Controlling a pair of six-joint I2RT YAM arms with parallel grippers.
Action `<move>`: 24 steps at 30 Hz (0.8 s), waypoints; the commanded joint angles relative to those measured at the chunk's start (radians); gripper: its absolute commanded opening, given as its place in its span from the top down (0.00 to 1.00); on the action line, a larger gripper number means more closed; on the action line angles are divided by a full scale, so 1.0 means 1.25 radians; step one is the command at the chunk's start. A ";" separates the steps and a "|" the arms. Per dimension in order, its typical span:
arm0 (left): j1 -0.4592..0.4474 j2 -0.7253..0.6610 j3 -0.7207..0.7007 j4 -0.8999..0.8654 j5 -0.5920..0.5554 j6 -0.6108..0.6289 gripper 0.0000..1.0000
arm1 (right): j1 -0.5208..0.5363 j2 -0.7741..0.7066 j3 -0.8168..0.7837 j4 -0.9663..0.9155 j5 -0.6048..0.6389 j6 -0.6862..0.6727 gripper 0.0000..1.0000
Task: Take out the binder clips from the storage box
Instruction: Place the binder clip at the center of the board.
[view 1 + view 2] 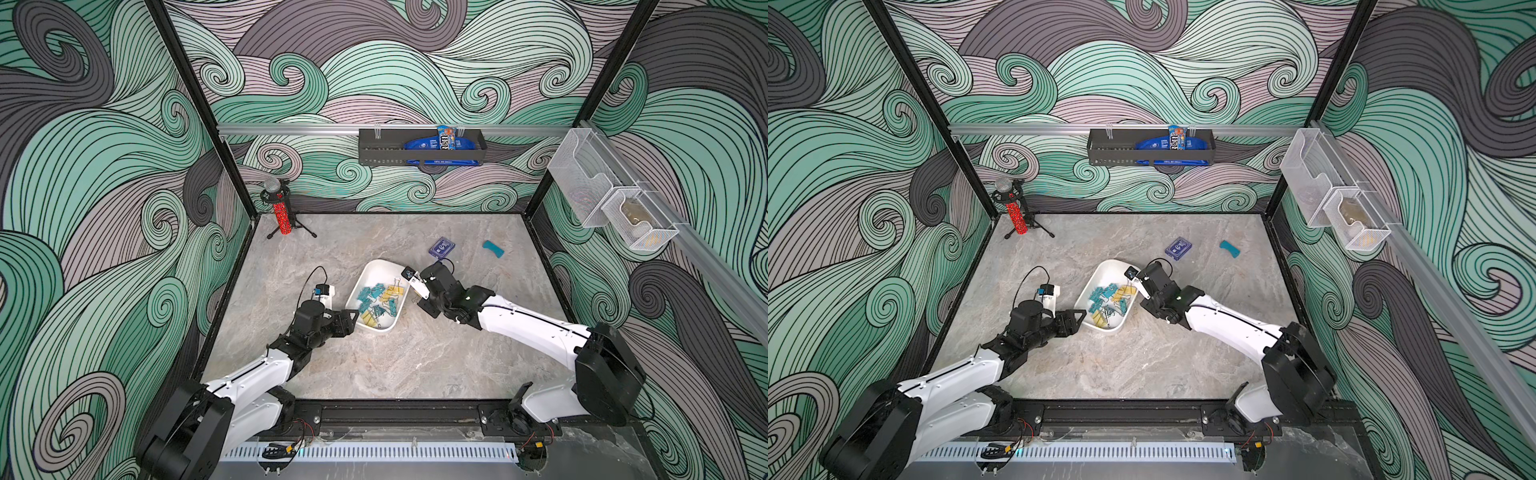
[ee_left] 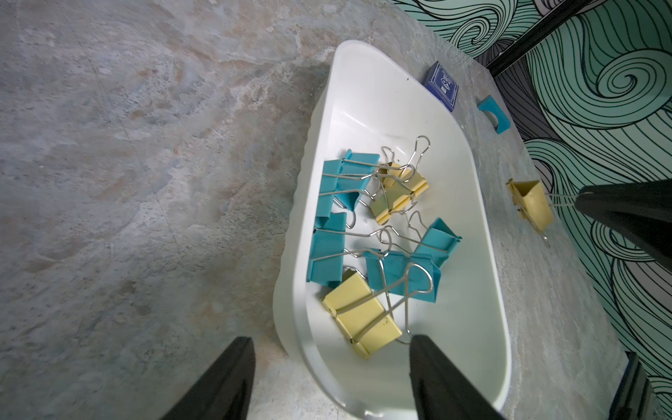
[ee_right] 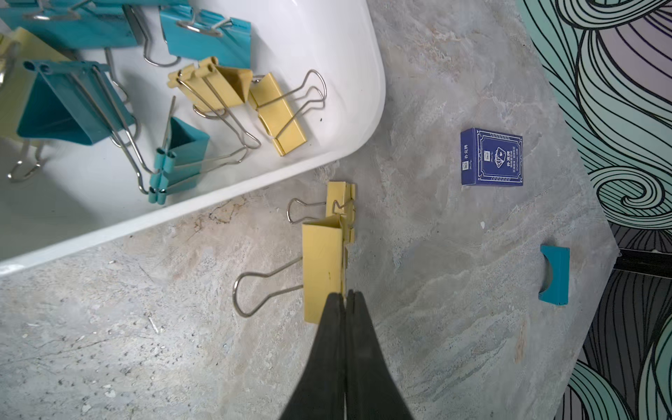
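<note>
The white storage box (image 1: 376, 268) sits mid-table and holds several teal and yellow binder clips (image 1: 377, 300) with silver wire handles (image 2: 378, 236). My left gripper (image 2: 331, 349) is open at the box's near end. One of its fingers (image 2: 232, 371) is outside the wall and one is inside, and neither presses on it. My right gripper (image 3: 344, 296) is just outside the box's right wall (image 1: 417, 300), shut on the wire handle of a yellow binder clip (image 3: 323, 269). That clip hangs over the table (image 2: 529, 203). Past it, a second yellow clip (image 3: 340, 198) seems to lie on the table by the wall.
A dark-blue card box (image 1: 442, 247) and a curved teal piece (image 1: 493, 248) lie behind the right gripper. A red cylinder on a small tripod (image 1: 283, 216) stands at the back left corner. A black basket (image 1: 419, 145) hangs on the back wall, with mesh baskets (image 1: 611, 208) on the right wall.
</note>
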 commanded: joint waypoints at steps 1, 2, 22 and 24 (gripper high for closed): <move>-0.006 -0.014 0.014 -0.009 0.010 0.000 0.30 | 0.018 -0.016 -0.013 0.002 0.004 0.021 1.00; -0.006 -0.013 0.014 -0.009 0.012 0.000 0.30 | 0.024 -0.011 -0.018 0.001 0.004 0.021 1.00; -0.007 -0.041 0.016 -0.037 0.010 0.000 0.30 | 0.085 0.070 -0.039 0.001 0.004 0.026 1.00; -0.007 -0.046 0.017 -0.044 0.008 0.002 0.30 | 0.087 0.079 -0.036 0.003 0.005 0.025 1.00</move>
